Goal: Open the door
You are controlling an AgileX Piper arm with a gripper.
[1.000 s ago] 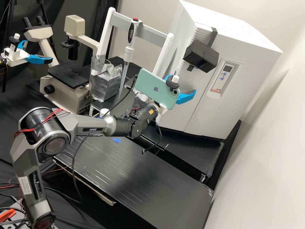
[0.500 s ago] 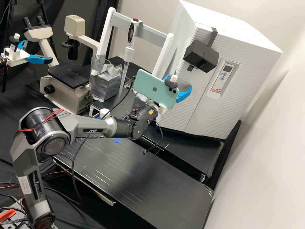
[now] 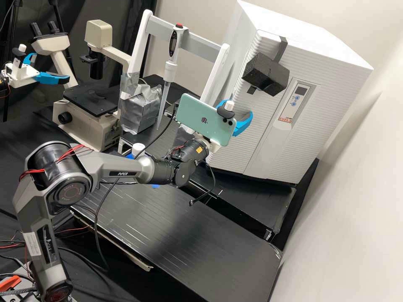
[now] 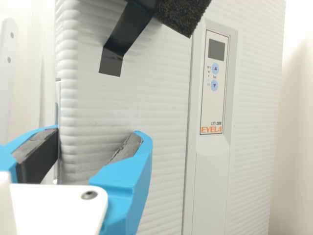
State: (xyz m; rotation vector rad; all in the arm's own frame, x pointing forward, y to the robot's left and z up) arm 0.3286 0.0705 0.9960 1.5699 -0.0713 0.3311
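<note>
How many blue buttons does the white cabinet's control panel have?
2, on the control panel: one blue button next to the dark display, the other blue button just beyond it, farther from the display. Nothing covers the panel.

High view: set well back, looks forward and slantwise down over black bench (image 3: 189, 235) to incubator (image 3: 285, 151). Wrist view: close, roughly level, faces incubator front. Shared: ribbed front, control panel (image 4: 213, 83), black foam block (image 4: 183, 15).

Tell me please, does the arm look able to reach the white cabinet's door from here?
Probably yes: the gripper is open, fingers appearing either side of the edge of the door, and nothing visible blocks them. Contact is unclear.
</note>
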